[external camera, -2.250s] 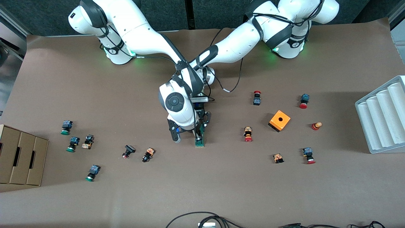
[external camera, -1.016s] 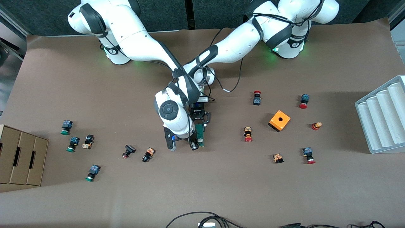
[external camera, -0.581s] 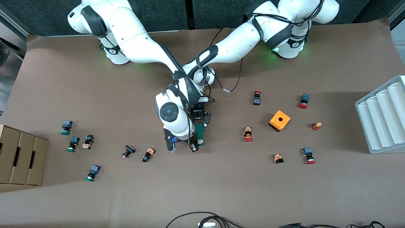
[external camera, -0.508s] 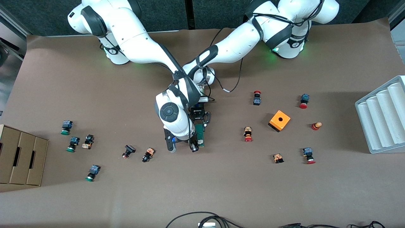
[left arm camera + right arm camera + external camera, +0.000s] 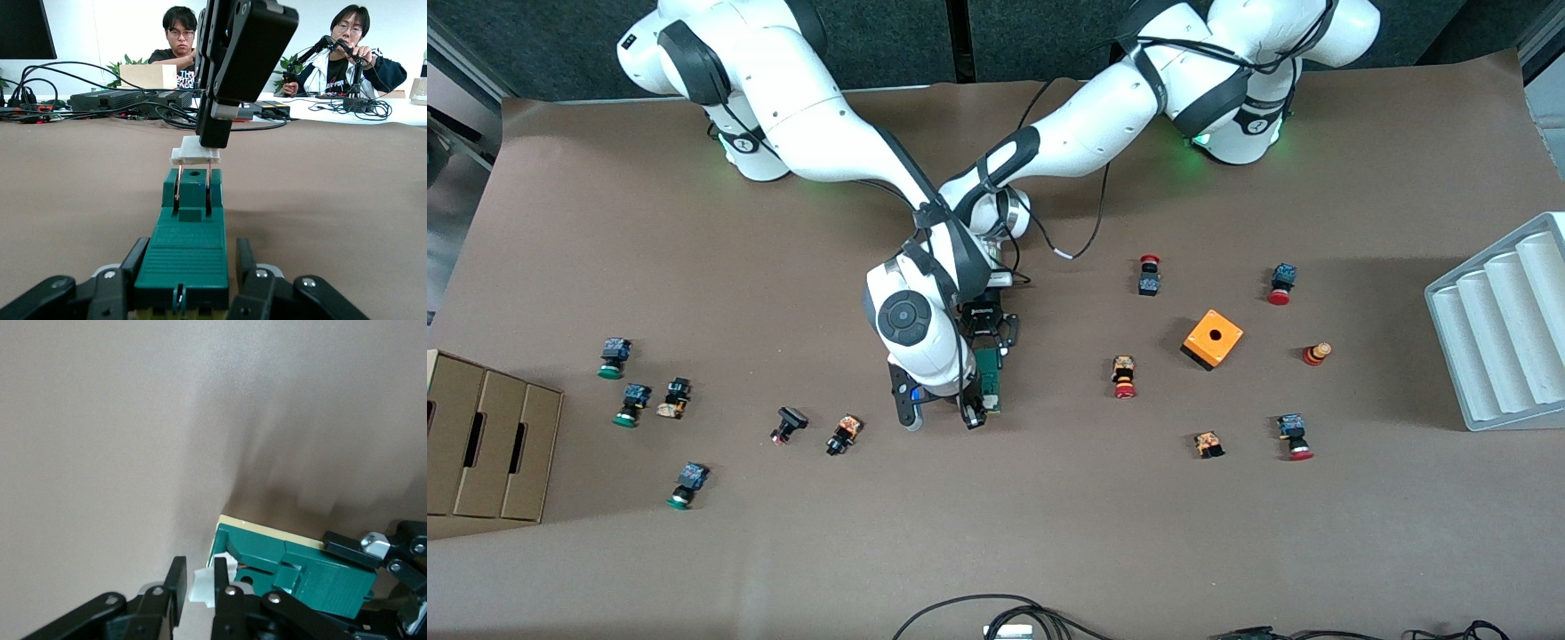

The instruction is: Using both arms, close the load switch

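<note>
Since the earliest frame the right arm's wrist has shifted toward the front camera and the white handle has come off the top of the switch body; over the last second almost nothing has changed. The load switch (image 5: 989, 380), a narrow dark-green plastic block on a cream base, lies mid-table, nearer the front camera than both robot bases. The left gripper (image 5: 187, 293), black and two-fingered, is clamped on the end of the block that points toward the bases, bracing it flat against the brown table covering (image 5: 1049, 516). The right gripper (image 5: 197, 587) is pinched on the small white handle piece (image 5: 195, 153) at the block's other end, with the handle raised on its two thin metal links above the green body. In my judgement the switch is not yet closed: the handle has to be swung and pressed down. The main risk is the handle slipping out of the shallow pinch, since only its edge sits between the fingers. If the push goes off the links' arc, they may bind or bend, or the block may tip or slide in the left grip. The square orange box with a hole (image 5: 1213, 339) and the scattered small red and green push buttons (image 5: 1125, 377) lie well apart.
</note>
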Robot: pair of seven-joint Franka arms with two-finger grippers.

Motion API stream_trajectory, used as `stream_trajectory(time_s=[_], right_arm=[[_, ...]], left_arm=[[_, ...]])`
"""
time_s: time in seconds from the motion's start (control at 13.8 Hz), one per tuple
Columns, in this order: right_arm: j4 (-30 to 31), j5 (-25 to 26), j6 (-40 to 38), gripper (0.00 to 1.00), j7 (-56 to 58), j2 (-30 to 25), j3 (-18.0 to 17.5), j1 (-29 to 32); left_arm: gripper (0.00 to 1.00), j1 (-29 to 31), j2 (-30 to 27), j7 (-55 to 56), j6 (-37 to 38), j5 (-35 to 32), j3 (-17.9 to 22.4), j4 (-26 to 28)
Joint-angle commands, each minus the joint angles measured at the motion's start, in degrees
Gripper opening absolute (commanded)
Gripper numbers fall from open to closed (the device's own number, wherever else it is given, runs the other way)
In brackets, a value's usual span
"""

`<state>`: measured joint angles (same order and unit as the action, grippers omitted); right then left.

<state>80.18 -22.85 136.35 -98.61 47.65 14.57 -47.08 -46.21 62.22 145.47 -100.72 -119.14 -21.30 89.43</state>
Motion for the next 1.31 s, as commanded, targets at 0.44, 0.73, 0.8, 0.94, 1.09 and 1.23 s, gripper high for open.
stream_trajectory(time_s=[0.44, 0.73, 0.8, 0.94, 1.09, 1.23], right_arm=[[-2.7, 0.8, 0.5, 0.24, -0.3, 2.9, -0.1, 0.7], [-2.7, 0.8, 0.6, 0.24, -0.3, 3.1, -0.1, 0.7], [-2.7, 0.8, 0.6, 0.24, -0.3, 3.3, 0.0, 0.7], [-2.7, 0.8, 0.8, 0.25, -0.2, 3.4, 0.0, 0.8], [-2.7, 0.8, 0.8, 0.25, -0.3, 3.4, 0.0, 0.8], [-2.7, 0.8, 0.4, 0.25, -0.3, 3.1, -0.1, 0.8]], left_arm=[[0.58, -0.8, 1.1, -0.7, 0.6, -0.6, 0.2, -1.5], [0.57, -0.8, 1.1, -0.7, 0.6, -0.7, 0.2, -1.5], [0.57, -0.8, 1.1, -0.7, 0.6, -0.6, 0.2, -1.5], [0.58, -0.8, 1.1, -0.7, 0.6, -0.6, 0.2, -1.5], [0.58, -0.8, 1.1, -0.7, 0.6, -0.6, 0.2, -1.5], [0.58, -0.8, 1.1, -0.6, 0.6, -0.6, 0.2, -1.5]])
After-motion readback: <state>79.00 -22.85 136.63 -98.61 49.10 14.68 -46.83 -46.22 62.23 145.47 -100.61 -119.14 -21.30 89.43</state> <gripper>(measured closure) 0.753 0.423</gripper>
